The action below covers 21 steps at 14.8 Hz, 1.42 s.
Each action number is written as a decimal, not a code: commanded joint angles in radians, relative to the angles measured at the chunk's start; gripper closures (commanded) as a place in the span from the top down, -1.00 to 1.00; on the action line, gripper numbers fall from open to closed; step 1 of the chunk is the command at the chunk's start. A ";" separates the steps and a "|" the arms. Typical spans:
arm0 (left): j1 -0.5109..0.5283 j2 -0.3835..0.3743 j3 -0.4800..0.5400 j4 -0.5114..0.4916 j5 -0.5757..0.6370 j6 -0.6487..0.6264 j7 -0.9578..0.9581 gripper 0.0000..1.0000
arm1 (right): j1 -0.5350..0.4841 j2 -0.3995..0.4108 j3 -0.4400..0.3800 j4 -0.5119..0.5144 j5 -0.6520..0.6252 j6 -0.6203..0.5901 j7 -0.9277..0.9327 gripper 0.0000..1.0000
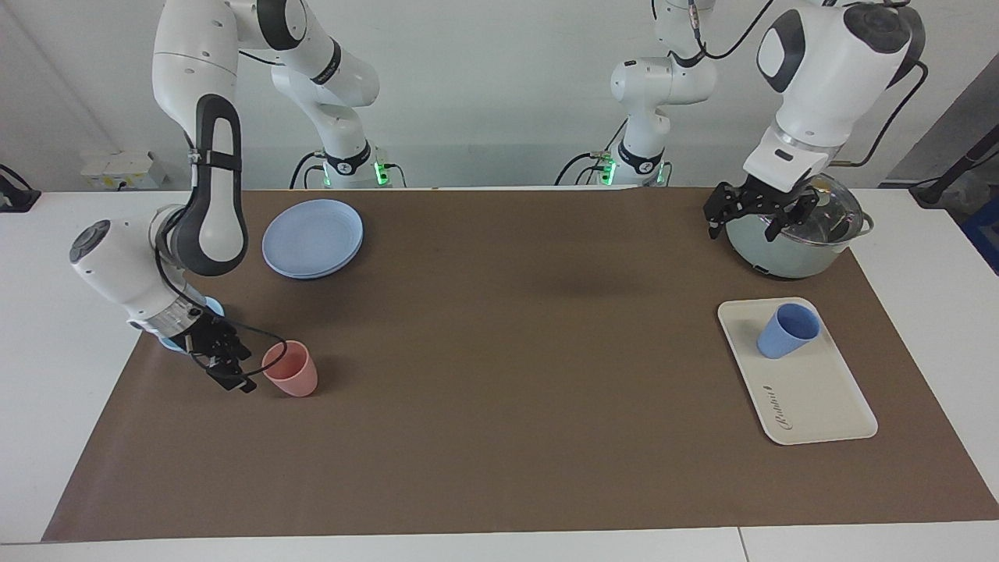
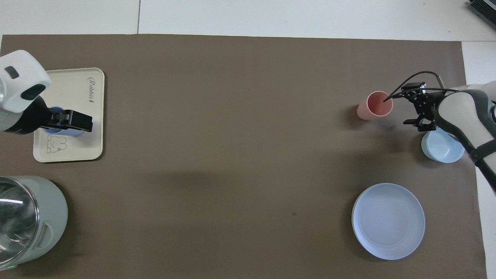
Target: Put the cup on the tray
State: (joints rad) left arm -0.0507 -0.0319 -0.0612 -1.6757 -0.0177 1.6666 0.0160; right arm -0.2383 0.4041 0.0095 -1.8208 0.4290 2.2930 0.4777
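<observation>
The periwinkle-blue cup (image 1: pixel 788 330) stands upright on the cream tray (image 1: pixel 812 398) at the left arm's end of the table. My left gripper (image 1: pixel 745 226) is open and empty, raised well above the cup and clear of it. In the overhead view the left gripper (image 2: pixel 90 124) covers most of the cup (image 2: pixel 77 133) on the tray (image 2: pixel 73 93). My right gripper (image 1: pixel 248 371) is open and low at the right arm's end. It is just beside a salmon-pink tumbler (image 1: pixel 290 369) and holds nothing. It also shows in the overhead view (image 2: pixel 410 104).
A pale green pot with a glass lid (image 1: pixel 796 242) stands nearer to the robots than the tray. A round blue plate (image 1: pixel 312 238) and a light-blue bowl (image 2: pixel 441 149) lie at the right arm's end, the bowl under the right arm's wrist.
</observation>
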 commanded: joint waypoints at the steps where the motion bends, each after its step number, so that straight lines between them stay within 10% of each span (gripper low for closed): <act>1: 0.003 0.006 0.009 0.068 -0.007 -0.097 -0.004 1.00 | -0.015 -0.097 0.010 -0.040 -0.100 -0.032 -0.176 0.96; 9: 0.035 0.010 0.009 0.106 0.016 -0.140 0.032 1.00 | 0.065 -0.324 0.023 -0.040 -0.467 -0.396 -0.369 0.98; 21: 0.051 -0.010 0.009 0.085 0.016 -0.151 0.032 1.00 | 0.266 -0.430 0.038 0.188 -0.460 -0.656 -0.367 0.99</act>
State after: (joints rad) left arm -0.0179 -0.0291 -0.0524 -1.5816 -0.0071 1.5204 0.0405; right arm 0.0325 -0.0546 0.0439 -1.7328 -0.0209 1.7092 0.1261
